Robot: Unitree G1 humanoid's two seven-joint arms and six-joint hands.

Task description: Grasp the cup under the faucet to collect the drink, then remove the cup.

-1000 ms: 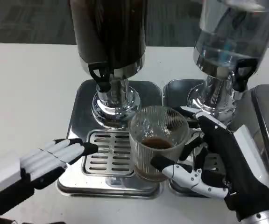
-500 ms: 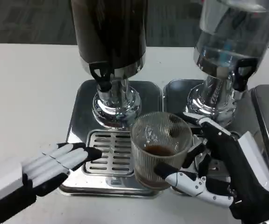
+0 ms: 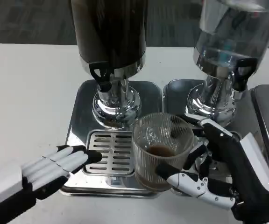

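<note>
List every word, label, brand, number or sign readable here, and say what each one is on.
There are none. The dark dispenser, the clear dispenser, the cup held by the right hand, the drip tray and the left hand carry no legible text.

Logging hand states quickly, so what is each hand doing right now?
Left hand: open, fingers extended, holding nothing.
Right hand: holding the ribbed clear glass cup with dark drink in it.
</note>
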